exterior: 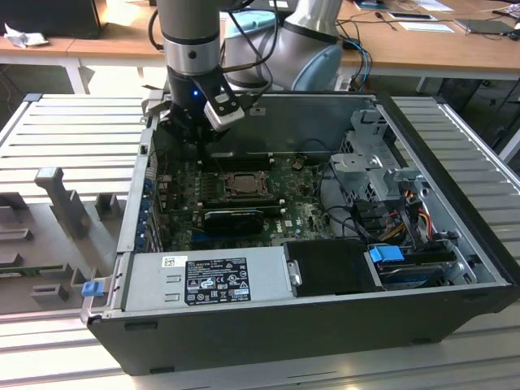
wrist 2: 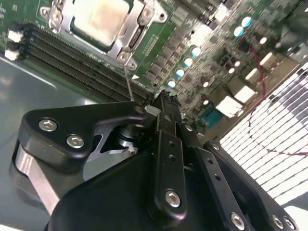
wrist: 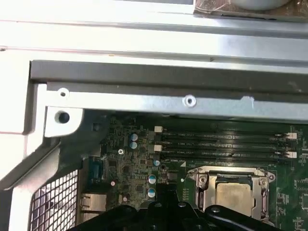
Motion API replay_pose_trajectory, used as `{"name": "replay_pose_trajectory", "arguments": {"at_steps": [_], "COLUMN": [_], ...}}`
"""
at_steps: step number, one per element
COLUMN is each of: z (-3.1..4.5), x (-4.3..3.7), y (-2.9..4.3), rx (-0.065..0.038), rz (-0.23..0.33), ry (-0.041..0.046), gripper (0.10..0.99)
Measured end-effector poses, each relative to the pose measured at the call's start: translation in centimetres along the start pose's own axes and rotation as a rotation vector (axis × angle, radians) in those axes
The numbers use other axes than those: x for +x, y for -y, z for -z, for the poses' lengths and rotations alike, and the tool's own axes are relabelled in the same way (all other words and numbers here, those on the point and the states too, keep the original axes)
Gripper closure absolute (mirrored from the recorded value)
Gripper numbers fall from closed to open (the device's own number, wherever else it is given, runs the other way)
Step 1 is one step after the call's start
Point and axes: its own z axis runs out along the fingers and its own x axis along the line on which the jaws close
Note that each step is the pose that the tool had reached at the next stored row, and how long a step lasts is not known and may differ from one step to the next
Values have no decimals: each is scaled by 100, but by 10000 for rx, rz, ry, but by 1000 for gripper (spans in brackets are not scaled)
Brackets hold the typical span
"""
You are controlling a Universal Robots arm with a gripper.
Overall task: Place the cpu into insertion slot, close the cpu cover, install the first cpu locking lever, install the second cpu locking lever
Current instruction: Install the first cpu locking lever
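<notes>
The gripper (wrist 2: 165,101), jaws together, hung over the green board's (exterior: 302,213) edge by the case's far wall (exterior: 325,101). Mid-board, the cpu (wrist: 234,195) sat in the insertion slot (wrist: 213,191), the cpu cover (wrist: 228,171) down around it. The power supply's label (exterior: 218,280) was too small to read.

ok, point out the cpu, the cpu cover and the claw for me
cpu (wrist 2: 98,21): second wrist view, middle of its pale metal top.
cpu cover (wrist: 231,171): first wrist view, frame bar along one edge of the cpu.
claw (wrist 2: 163,102): second wrist view, its front tip.
</notes>
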Motion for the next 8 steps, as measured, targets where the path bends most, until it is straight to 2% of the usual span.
{"name": "replay_pose_trajectory", "arguments": {"at_steps": [5, 6, 8], "z": [-8, -9, -10], "x": [-9, -34, -158], "y": [-98, -105, -100], "rx": [0, 0, 0], "rz": [-2, 2, 1], "ry": [-1, -1, -5], "gripper": [980, 980, 980]}}
